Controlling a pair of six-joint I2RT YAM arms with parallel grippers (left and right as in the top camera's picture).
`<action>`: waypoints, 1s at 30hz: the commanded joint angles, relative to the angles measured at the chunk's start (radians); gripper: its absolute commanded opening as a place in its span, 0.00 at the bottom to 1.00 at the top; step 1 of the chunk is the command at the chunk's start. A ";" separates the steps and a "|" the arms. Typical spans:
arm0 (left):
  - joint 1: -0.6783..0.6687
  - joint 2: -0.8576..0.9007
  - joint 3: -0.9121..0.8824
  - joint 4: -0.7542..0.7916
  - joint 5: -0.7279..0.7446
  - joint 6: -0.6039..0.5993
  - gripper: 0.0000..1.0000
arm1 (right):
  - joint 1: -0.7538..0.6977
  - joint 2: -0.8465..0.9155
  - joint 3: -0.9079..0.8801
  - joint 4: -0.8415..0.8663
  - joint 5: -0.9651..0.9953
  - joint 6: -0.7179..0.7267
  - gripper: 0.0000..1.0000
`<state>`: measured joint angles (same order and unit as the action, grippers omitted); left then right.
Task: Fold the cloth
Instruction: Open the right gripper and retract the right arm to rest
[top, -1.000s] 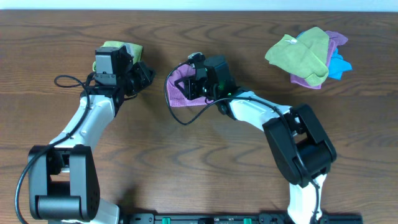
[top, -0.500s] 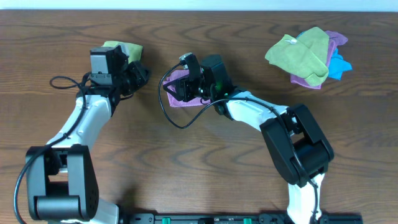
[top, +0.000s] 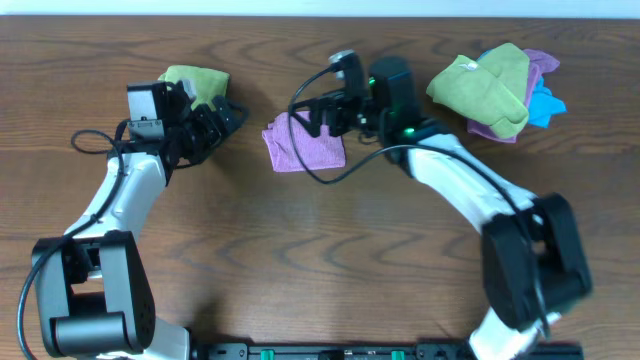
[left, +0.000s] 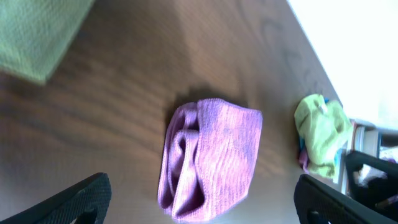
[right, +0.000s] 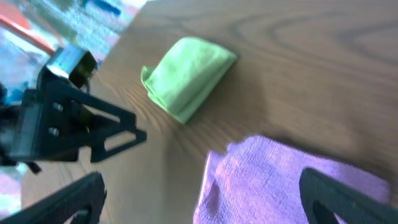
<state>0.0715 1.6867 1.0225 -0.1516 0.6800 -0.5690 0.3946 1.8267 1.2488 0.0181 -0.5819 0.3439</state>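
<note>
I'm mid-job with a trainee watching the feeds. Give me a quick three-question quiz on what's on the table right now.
1. True or false: the right claw is shut on the cloth.
2. Fill in: the mixed heap holds green, purple and ___ cloths.
3. Which lies nearest the left claw? A) the folded green cloth B) the mixed heap C) a white cup

Key: 1 false, since both claws are open and the cloth lies free on the table; 2 blue; 3 A.

I'm seeing overhead evenly lit, sharp except for the blurred right arm; wrist cams blurring; left wrist's upper right blowing out; the cloth (left: 214, 158) casting soft shadow.
</note>
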 joint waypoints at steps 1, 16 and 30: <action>0.002 -0.019 0.014 -0.051 0.028 -0.015 0.95 | -0.037 -0.096 0.014 -0.119 -0.002 -0.100 0.99; -0.109 -0.018 -0.067 -0.122 -0.034 -0.091 0.95 | -0.163 -0.665 -0.199 -0.718 0.190 -0.401 0.99; -0.138 0.011 -0.124 -0.018 -0.051 -0.176 0.96 | -0.252 -1.307 -0.682 -0.740 0.190 -0.180 0.99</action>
<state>-0.0673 1.6871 0.9066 -0.1772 0.6395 -0.7334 0.1524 0.5869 0.5964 -0.7254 -0.3954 0.0780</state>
